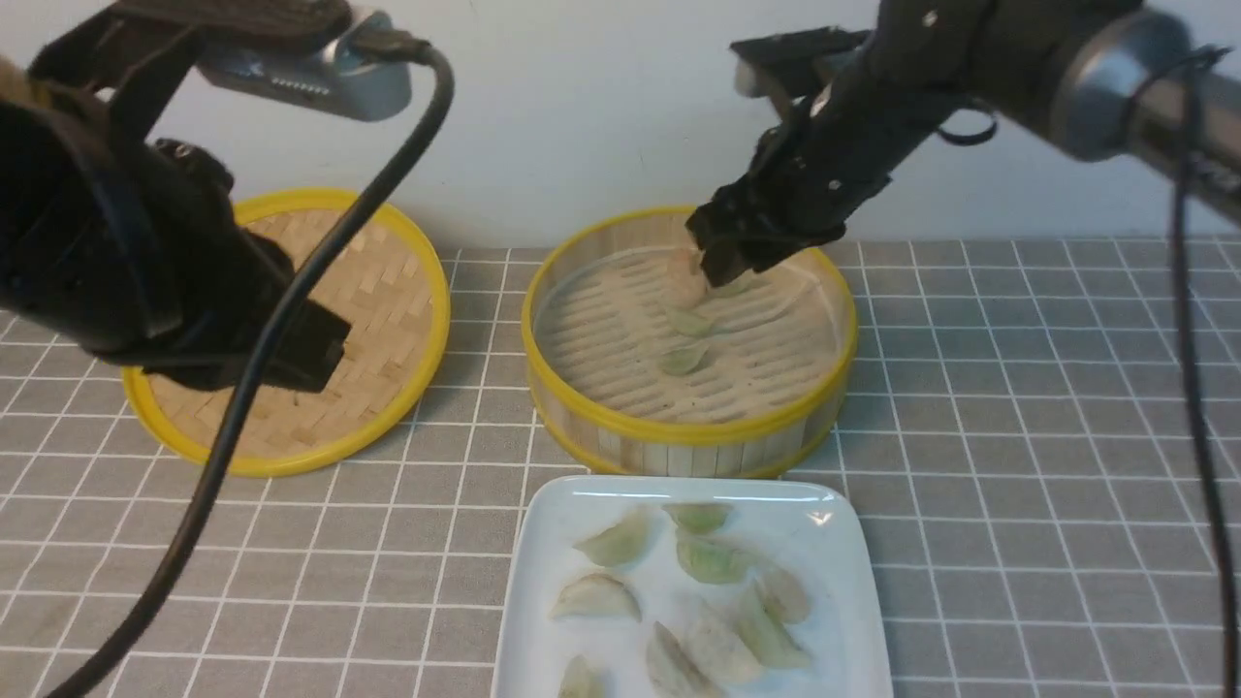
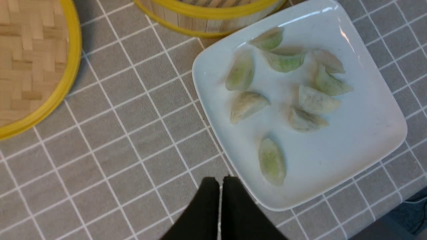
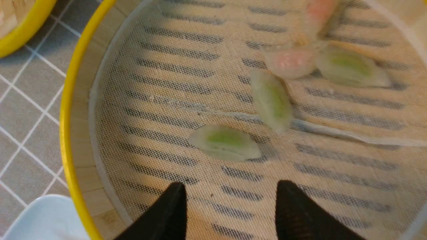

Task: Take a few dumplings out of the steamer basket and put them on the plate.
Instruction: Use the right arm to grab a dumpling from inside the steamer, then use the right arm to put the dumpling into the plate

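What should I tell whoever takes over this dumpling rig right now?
Left gripper: jaws shut, empty, over the table beside the plate.
Right gripper: jaws open, empty, over the steamer basket floor.
Done: nine dumplings lie on the plate.
To do: three green dumplings sit in the basket, next to the pinkish ones. The green one nearest the open jaws is probably the next pick, if more are wanted.
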